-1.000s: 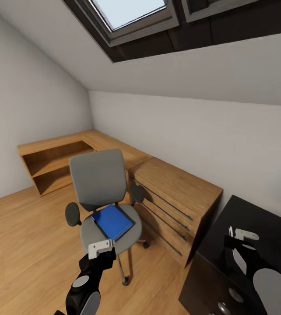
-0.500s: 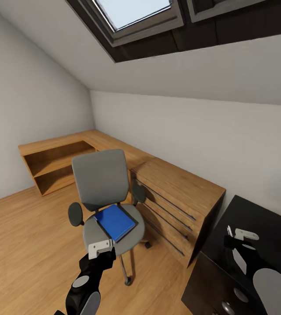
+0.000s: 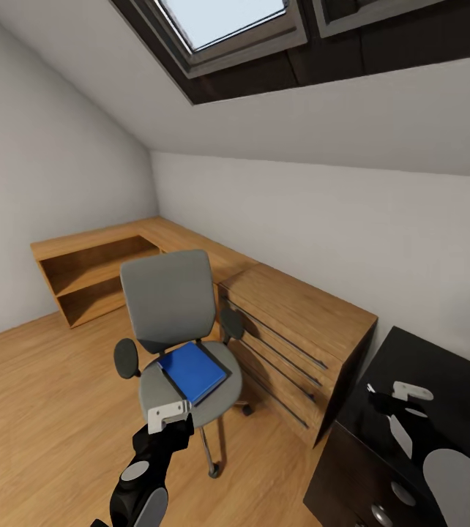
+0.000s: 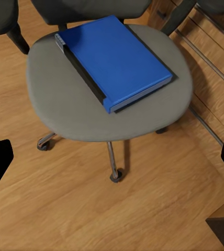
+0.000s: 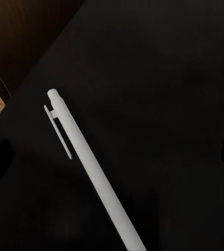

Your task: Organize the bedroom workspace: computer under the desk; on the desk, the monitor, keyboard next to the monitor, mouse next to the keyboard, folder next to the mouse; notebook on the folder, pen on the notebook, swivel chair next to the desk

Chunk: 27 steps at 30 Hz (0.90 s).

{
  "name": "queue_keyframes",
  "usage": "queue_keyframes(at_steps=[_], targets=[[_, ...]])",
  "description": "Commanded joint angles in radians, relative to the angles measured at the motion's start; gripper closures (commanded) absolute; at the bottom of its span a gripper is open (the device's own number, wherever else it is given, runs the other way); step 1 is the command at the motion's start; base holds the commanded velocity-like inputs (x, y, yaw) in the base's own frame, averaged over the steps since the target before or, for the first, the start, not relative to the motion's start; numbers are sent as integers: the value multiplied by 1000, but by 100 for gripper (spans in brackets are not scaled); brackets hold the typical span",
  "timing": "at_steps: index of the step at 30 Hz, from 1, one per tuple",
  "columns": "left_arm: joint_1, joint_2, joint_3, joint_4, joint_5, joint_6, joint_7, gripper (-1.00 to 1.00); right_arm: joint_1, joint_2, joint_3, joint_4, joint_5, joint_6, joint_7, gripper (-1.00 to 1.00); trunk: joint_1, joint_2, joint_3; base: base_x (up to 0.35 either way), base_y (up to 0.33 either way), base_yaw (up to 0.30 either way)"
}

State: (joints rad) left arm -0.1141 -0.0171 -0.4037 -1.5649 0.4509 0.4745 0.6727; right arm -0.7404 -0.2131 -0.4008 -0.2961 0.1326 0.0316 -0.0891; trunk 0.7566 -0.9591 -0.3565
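One grey padded swivel chair (image 3: pixel 176 344) stands on the wood floor, beside the wooden drawer unit (image 3: pixel 297 340); one flat blue folder (image 4: pixel 114 60) lies on its round seat. The left tool (image 4: pixel 112 162) hangs over it, spread wide. One slim white pen (image 5: pixel 93 170) lies on the smooth black table (image 3: pixel 440 366) under the right tool (image 5: pixel 112 151), also spread wide.

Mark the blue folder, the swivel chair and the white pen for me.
blue folder (image 4: pixel 114 60), left wrist view, middle of its cover.
swivel chair (image 3: pixel 168 300), head view, grey backrest.
white pen (image 5: pixel 91 172), right wrist view, mid-barrel, lying on the black surface.
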Motion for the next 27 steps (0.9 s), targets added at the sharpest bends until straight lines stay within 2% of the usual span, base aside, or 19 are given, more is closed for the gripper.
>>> queue_keyframes(at_steps=[1,5,9,12,17,18,21,25,26,27], targets=[[-1,0,-1,-1,8,2,8,-100,-1,1,-6,-2,10,1,0,-100,0,-1,-1,0,0,0],[-1,0,-1,-1,8,2,8,-100,-1,2,-6,-12,9,-10,3,-100,0,-1,-1,0,0,0],[-1,0,-1,-1,8,3,8,-100,-1,4,-7,-71,8,-9,3,-100,0,-1,-1,0,0,0],[-1,0,-1,-1,8,3,8,-100,-1,19,-8,-136,6,35,4,-100,0,-1,-1,0,0,0],[-1,0,-1,-1,8,3,8,-100,-1,41,-9,-184,5,99,5,-100,0,-1,-1,0,0,0],[-1,0,-1,-1,8,3,8,-100,0,48,-9,-195,5,107,5,-100,0,-1,-1,0,0,0],[-1,0,-1,0,8,3,8,-100,1,99,-10,-279,8,151,5,-100,0,-1,-1,0,0,0],[-1,0,-1,0,8,3,8,-100,9,139,-10,-371,10,189,4,-100,0,-1,-1,0,0,0],[-1,0,-1,0,8,3,8,-100,31,172,-10,-439,11,212,2,-100,0,-1,-1,0,0,30],[-1,0,-1,1,8,3,8,-100,40,184,-10,-459,11,217,1,-100,0,-1,-1,0,0,67]])
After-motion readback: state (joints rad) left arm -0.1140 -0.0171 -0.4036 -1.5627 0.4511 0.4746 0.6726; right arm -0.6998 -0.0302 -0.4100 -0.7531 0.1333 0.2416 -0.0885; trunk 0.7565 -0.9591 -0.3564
